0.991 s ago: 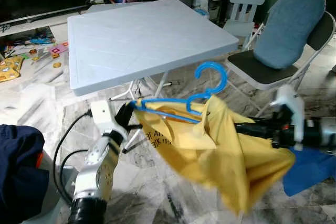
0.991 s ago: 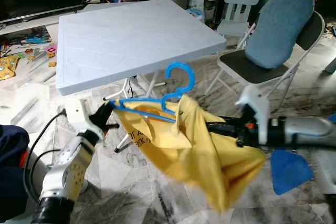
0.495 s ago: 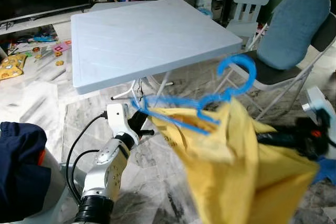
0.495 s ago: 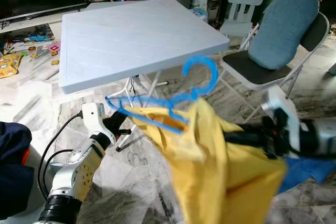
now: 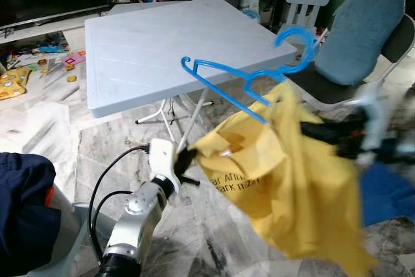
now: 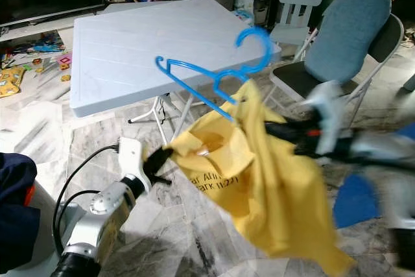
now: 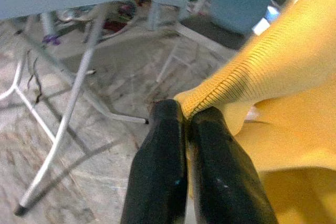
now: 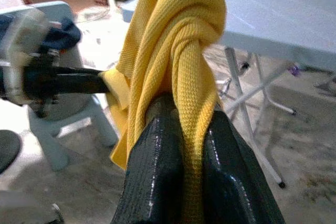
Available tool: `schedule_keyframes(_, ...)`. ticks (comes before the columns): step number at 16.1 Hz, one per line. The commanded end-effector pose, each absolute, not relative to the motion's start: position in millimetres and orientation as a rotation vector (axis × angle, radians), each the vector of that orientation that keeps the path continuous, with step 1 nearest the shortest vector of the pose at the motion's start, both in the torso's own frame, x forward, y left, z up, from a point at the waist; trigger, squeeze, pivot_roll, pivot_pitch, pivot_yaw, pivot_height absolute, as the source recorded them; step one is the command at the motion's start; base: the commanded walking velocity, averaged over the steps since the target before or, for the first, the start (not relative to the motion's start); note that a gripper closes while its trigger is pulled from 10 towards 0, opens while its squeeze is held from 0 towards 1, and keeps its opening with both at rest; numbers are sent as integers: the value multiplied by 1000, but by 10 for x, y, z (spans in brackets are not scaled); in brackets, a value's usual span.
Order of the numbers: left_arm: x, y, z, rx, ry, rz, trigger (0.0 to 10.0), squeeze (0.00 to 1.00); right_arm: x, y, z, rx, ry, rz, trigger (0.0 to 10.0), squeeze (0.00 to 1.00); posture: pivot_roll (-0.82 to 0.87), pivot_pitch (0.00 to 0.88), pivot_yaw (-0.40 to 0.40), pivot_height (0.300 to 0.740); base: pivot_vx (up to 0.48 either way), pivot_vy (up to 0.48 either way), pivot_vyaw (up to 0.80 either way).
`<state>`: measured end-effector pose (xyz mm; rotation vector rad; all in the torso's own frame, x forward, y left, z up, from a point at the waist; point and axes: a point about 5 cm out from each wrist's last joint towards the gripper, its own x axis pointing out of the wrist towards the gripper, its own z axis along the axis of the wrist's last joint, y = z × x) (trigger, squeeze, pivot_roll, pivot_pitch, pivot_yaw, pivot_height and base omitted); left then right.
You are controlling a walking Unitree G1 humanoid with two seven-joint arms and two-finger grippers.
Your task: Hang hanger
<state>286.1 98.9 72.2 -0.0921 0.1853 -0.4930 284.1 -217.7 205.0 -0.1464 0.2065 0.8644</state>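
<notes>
Wrist and head views: left gripper [image 7: 187, 116] pinches the ribbed hem of a knitted yellow shirt [image 5: 285, 180]; right gripper [image 8: 181, 114] clamps bunched cloth below the thin blue plastic hanger [image 5: 249, 76].

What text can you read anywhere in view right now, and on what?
Yellow shirt, dark print, partly creased: second line reads about "ark 11.21"; the line above starts "ar An" and is cut off by a fold.
Toys on the floor: any print too small to read.
</notes>
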Motion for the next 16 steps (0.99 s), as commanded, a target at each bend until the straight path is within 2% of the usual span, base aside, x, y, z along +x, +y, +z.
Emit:
schedule_keyframes(1, 2853, 969, 794, -29, 143, -533, 10000, 1000, 2876, -2096, 2148, -198, 160, 855, 10000, 0, -183, 0, 55, 740, 0, 0, 0)
schedule_keyframes(4, 2770, 914, 854, 95, 97, -647, 10000, 1000, 2904, -2009, 1941, -260, 211, 848, 10000, 0, -163, 0, 48, 740, 0, 0, 0)
schedule_keyframes(6, 2653, 868, 913, 224, 67, -804, 10000, 1000, 2918, -1990, 1802, -383, 219, 854, 10000, 0, -153, 0, 41, 740, 0, 0, 0)
schedule_keyframes(9, 2520, 843, 988, 285, 64, -948, 10000, 1000, 2958, -2021, 1610, -439, 265, 859, 10000, 0, -135, 0, 32, 740, 0, 0, 0)
schedule_keyframes(11, 2481, 886, 1048, 274, 44, -976, 10000, 1000, 2992, -2129, 1488, -570, 259, 828, 10000, 0, -123, 0, 24, 740, 0, 0, 0)
schedule_keyframes(13, 2474, 969, 1082, 272, 26, -974, 10000, 1000, 2936, -2218, 1397, -681, 300, 897, 10000, 0, -119, 0, 26, 740, 0, 0, 0)
schedule_keyframes(16, 2481, 1120, 1064, 258, 55, -993, 10000, 1000, 2830, -2227, 1461, -653, 299, 1098, 10000, 0, -122, 0, 36, 740, 0, 0, 0)
